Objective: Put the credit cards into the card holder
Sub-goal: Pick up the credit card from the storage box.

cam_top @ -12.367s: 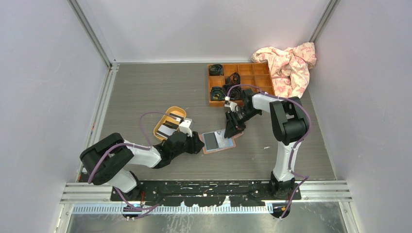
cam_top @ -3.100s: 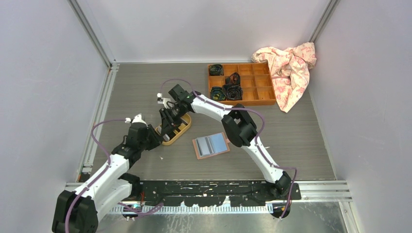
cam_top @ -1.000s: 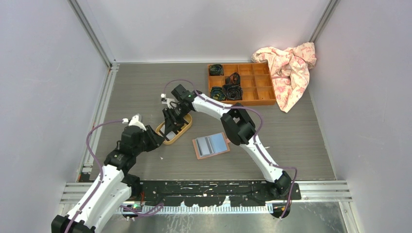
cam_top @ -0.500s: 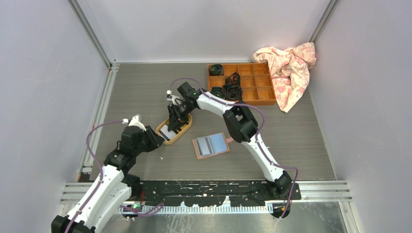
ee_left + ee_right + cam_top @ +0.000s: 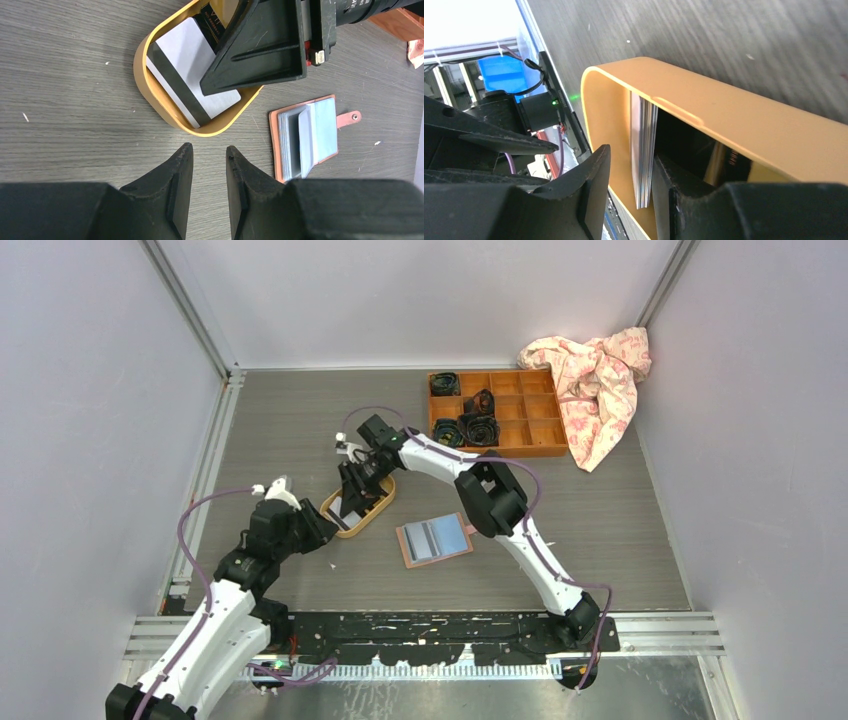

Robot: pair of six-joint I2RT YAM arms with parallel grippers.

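Right gripper (image 5: 631,156) inside the tray (image 5: 704,110), fingers slightly open astride the edge-on credit cards (image 5: 644,150), whose long edge runs along them; left gripper (image 5: 207,155), parted and empty, hovers farther off; the card holder (image 5: 305,135) lies open alongside.

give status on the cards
left gripper open, empty, beside tray. right gripper straddling cards in tray, not clamped. wallet lies open, nothing blocking it.

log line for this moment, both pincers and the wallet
right pincer: in yellow tray, jaws around cards, not clamped | left pincer: open, empty, beside tray | wallet: open on table
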